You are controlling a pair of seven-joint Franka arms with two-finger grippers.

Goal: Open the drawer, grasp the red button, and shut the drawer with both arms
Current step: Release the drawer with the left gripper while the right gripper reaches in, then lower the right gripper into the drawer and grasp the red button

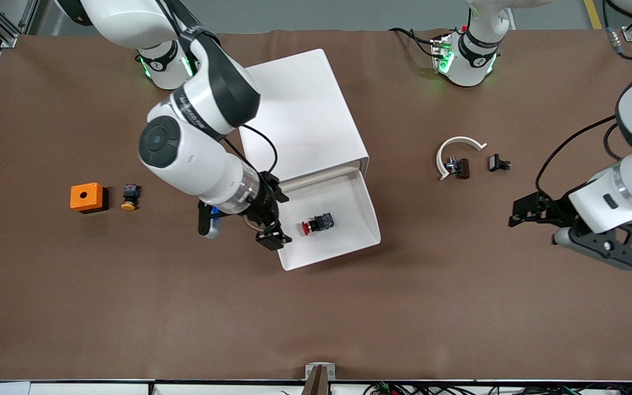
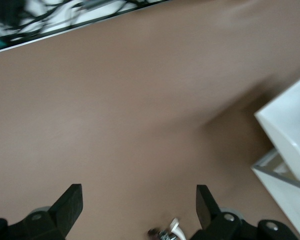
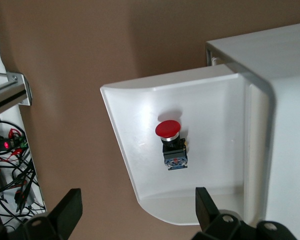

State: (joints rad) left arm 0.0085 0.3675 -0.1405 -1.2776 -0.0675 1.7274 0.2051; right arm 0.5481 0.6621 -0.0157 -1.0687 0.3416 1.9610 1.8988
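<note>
The white cabinet (image 1: 299, 109) stands mid-table with its top drawer (image 1: 355, 204) pulled out toward the front camera. The red-capped button (image 1: 316, 224) lies on its side on the drawer floor, and also shows in the right wrist view (image 3: 171, 142). My right gripper (image 1: 272, 235) is open and empty. It hangs over the drawer's front corner toward the right arm's end, its fingertips (image 3: 70, 204) apart from the button. My left gripper (image 1: 520, 214) is open and empty over bare table toward the left arm's end, its fingers (image 2: 70, 202) wide apart.
An orange cube (image 1: 86, 197) and a yellow-capped button (image 1: 129, 197) lie toward the right arm's end. A white curved piece (image 1: 456, 151) with a black part (image 1: 460, 168) and a small black part (image 1: 498, 163) lie between the cabinet and my left gripper.
</note>
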